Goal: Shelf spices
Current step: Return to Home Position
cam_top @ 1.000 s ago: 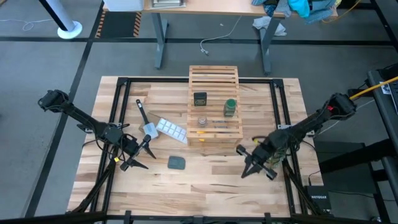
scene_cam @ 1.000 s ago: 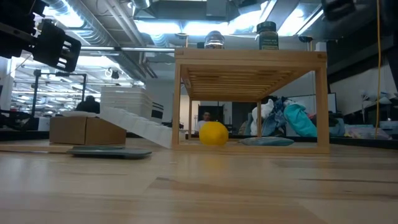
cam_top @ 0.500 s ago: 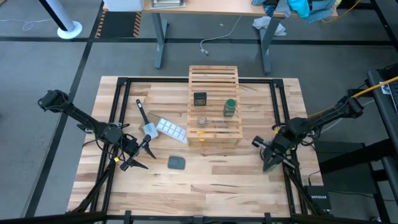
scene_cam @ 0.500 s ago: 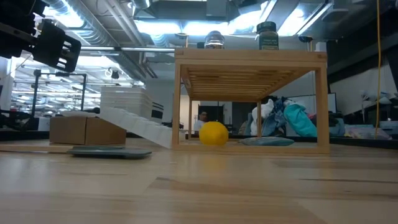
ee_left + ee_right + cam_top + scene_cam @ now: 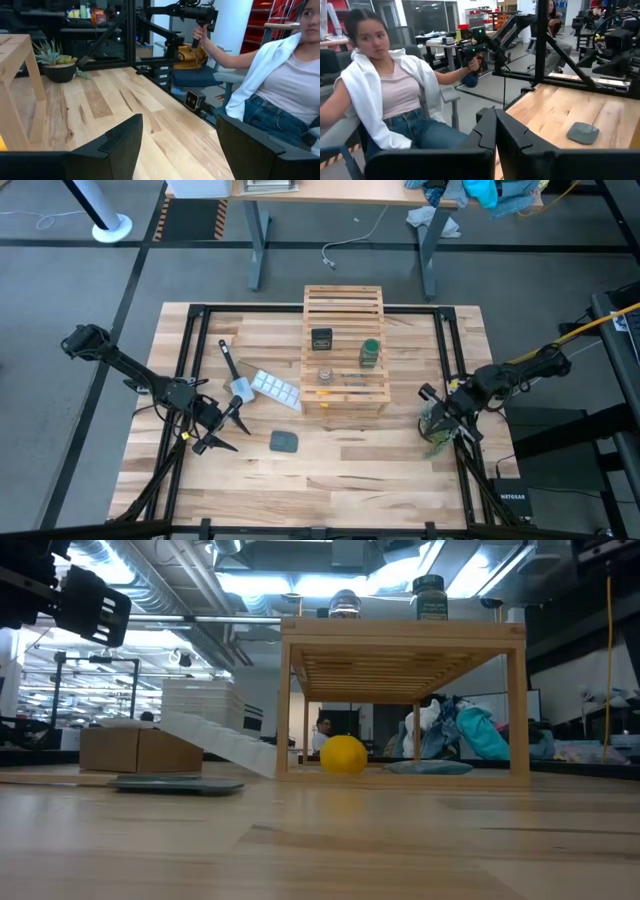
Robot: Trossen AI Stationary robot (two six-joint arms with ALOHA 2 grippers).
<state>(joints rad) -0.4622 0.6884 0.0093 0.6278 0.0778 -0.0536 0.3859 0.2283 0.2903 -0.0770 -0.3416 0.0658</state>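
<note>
left gripper (image 5: 232,430): lower left of the high view, over the left side of the table (image 5: 330,480). Its fingers (image 5: 120,145) are spread wide apart.
right gripper (image 5: 436,436): lower right of the high view, right at the table's right edge. Its fingers (image 5: 485,135) are pressed flat together.
shelf (image 5: 345,300): upper centre of the high view, between the two arms. Its long side runs top to bottom of the frame. It's light slatted wood.
dark jar (image 5: 322,338): on the shelf's left half, about mid-frame. Boxy with a black top, seen lid-on from above, so it's standing up.
green jar (image 5: 370,353): on the shelf, right of the dark jar and a touch lower in frame. Green lid, and it's upright at the top right in the low view.
clear jar (image 5: 325,374): on the shelf, straight below the dark jar in frame. Tiny, with brownish stuff inside. It's upright too, top centre in the low view.
jars vs grippers: all three are well apart from both grippers. The green jar is the one nearest the right gripper.
extras: an ice tray (image 5: 274,388) sits just left of the shelf, angled. A pad (image 5: 284,441) lies below it, near the left gripper.
</note>
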